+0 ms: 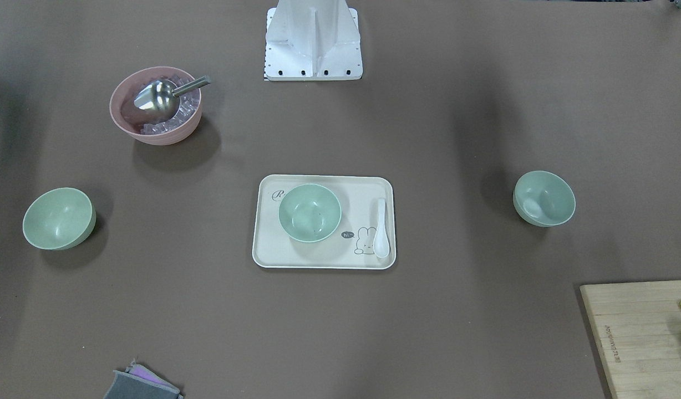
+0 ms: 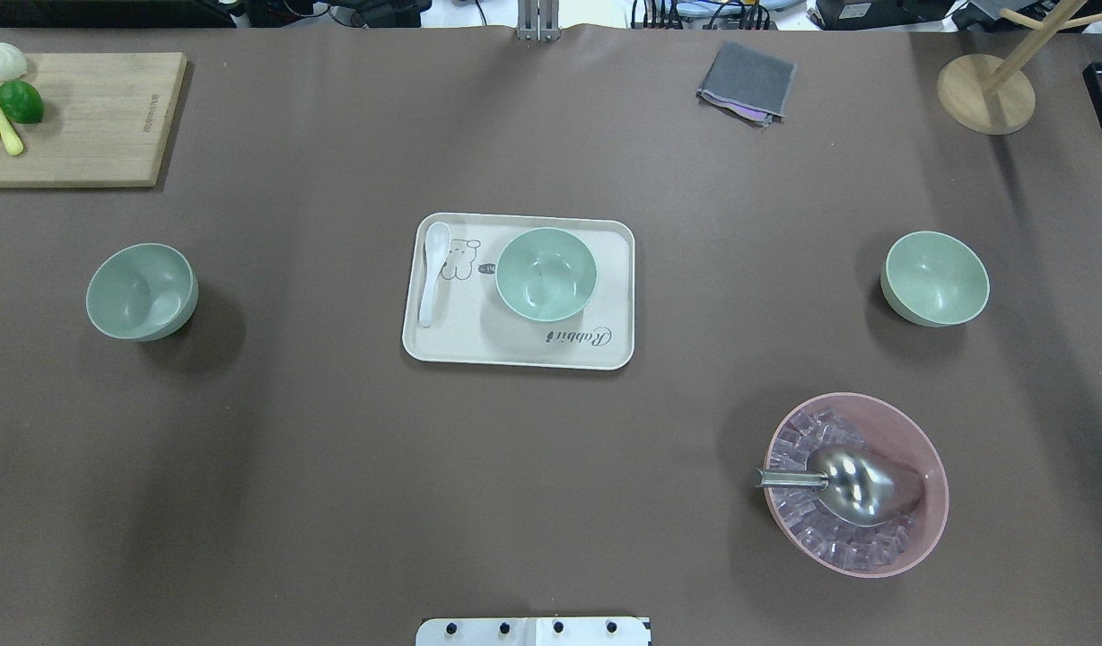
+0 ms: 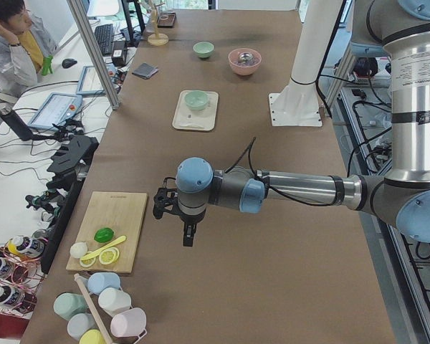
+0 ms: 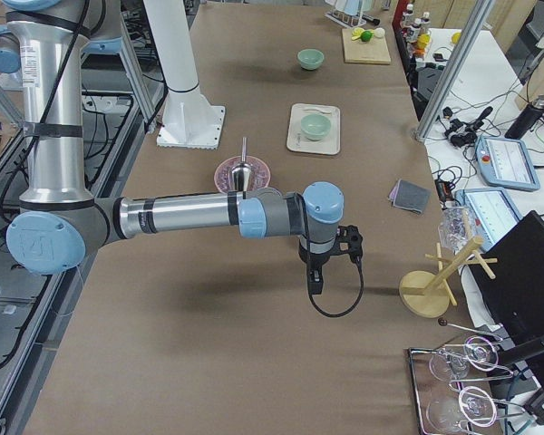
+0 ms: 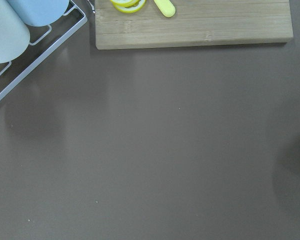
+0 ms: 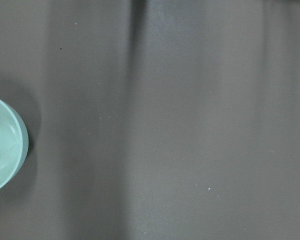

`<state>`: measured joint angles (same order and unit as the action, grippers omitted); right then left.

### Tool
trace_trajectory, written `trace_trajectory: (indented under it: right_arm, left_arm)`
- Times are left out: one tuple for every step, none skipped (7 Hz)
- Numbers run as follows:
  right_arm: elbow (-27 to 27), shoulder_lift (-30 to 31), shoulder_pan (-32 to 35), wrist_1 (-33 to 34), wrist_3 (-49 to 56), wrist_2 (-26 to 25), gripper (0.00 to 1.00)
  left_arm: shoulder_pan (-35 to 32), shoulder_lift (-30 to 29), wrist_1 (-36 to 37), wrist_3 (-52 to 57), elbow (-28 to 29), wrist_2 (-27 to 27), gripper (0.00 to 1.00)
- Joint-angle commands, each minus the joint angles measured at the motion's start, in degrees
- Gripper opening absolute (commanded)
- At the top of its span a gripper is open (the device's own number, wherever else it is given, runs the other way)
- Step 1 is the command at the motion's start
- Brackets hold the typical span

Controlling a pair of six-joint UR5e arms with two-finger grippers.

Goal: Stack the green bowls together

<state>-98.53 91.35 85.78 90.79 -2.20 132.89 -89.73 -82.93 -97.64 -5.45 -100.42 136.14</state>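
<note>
Three pale green bowls stand apart. One (image 2: 142, 292) is at the table's left, one (image 2: 546, 274) stands on the cream tray (image 2: 443, 341) in the middle, and one (image 2: 935, 278) is at the right. My left gripper (image 3: 189, 236) shows only in the exterior left view, pointing down above the table near the left bowl, which the arm hides there. My right gripper (image 4: 314, 283) shows only in the exterior right view, pointing down. I cannot tell whether either is open or shut. The right wrist view shows a bowl's rim (image 6: 5, 145) at its left edge.
A pink bowl (image 2: 856, 484) with ice and a metal scoop stands at the near right. A white spoon (image 2: 432, 269) lies on the tray. A wooden cutting board (image 2: 93, 126) with lime and lemon, a grey cloth (image 2: 747, 82) and a wooden stand (image 2: 986, 94) line the far edge.
</note>
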Motion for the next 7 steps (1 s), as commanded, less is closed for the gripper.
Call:
trace_trajectory:
  right_arm:
    - [-0.1, 0.1, 0.0, 0.0, 0.0, 0.0, 1.0]
    - [-0.1, 0.0, 0.0, 0.0, 0.0, 0.0, 1.0]
    - [-0.2, 0.0, 0.0, -0.1, 0.0, 0.0, 1.0]
    - [-0.2, 0.0, 0.0, -0.1, 0.0, 0.0, 1.0]
    - [-0.2, -0.2, 0.0, -0.1, 0.0, -0.2, 1.0]
    - [-0.3, -0.2, 0.0, -0.2, -0.2, -0.4, 1.0]
    - [-0.3, 0.0, 0.0, -0.1, -0.9, -0.2, 1.0]
  left_arm:
    - [0.0, 0.3, -2.5, 0.0, -0.3, 0.0, 0.98]
    - [0.1, 1.3, -3.8, -0.1, -0.1, 0.0, 0.98]
    - [0.1, 1.4, -3.9, -0.1, 0.0, 0.0, 0.99]
    - [0.1, 1.2, -3.8, -0.5, 0.2, -0.1, 0.99]
    - [0.0, 1.2, -4.9, -0.3, 0.4, 0.5, 0.98]
    - [-0.1, 1.5, -6.4, -0.5, -0.7, 1.0, 0.98]
    - [-0.2, 1.6, -6.7, -0.5, -1.2, 1.0, 0.99]
